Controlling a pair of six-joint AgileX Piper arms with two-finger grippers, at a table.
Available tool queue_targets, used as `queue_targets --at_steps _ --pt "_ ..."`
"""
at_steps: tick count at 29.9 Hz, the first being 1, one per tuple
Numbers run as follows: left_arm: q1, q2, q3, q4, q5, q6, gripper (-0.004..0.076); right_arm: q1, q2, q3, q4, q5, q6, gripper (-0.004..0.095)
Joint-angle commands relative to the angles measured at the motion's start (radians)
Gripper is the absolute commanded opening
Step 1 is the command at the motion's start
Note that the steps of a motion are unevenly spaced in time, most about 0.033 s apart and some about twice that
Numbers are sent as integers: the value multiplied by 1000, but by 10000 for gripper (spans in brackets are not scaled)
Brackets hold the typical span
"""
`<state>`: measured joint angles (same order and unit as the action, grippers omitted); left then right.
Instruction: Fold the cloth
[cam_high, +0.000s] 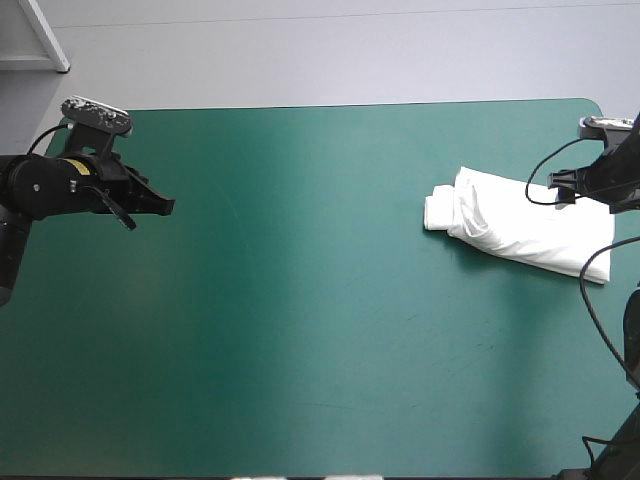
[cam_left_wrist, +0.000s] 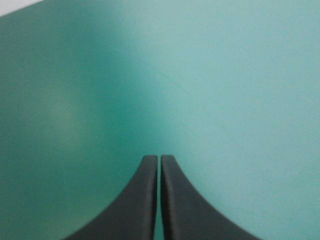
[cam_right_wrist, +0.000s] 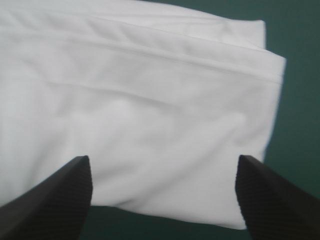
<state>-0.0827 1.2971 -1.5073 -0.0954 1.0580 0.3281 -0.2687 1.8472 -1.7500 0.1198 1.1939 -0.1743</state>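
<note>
T-shirt (cam_high: 520, 228): folded white bundle lying on the counter (cam_high: 300, 330), toward its far right corner. Left jaws pressed together over bare teal-green cover (cam_left_wrist: 225, 75) near the counter's left edge, well apart from the bundle. Right jaws spread wide at the bundle's right end, white cloth between and ahead of them; cannot tell whether they touch it.

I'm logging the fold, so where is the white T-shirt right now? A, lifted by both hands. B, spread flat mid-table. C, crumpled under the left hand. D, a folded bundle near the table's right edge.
D: the T-shirt lies as a folded bundle by the right edge of the table, at the open right hand, far from the shut left hand.
</note>
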Motion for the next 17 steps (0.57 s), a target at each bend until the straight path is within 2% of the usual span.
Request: queue_targets --at_steps 1,3,4,7,10,13,17 --pt "-1 -93 -26 10 -112 -45 19 -6 -131 -23 222 -15 -44 501" --pt "-1 -126 -26 12 -125 -59 19 -6 -187 -23 350 -15 -80 136" --pt "-1 -144 -26 17 -125 -60 19 -4 -209 -23 380 -15 -110 -3" --pt "-1 -192 -26 32 -109 -69 19 15 -287 -23 512 -15 -183 4" --pt "-1 -254 -26 54 -91 -118 19 60 -364 -23 590 -15 -242 4" --pt "-1 -320 -26 42 -93 -134 19 134 -461 -23 592 -24 -285 4" --pt "-1 -402 -15 51 -109 -138 19 263 -624 -23 541 -165 -250 5"
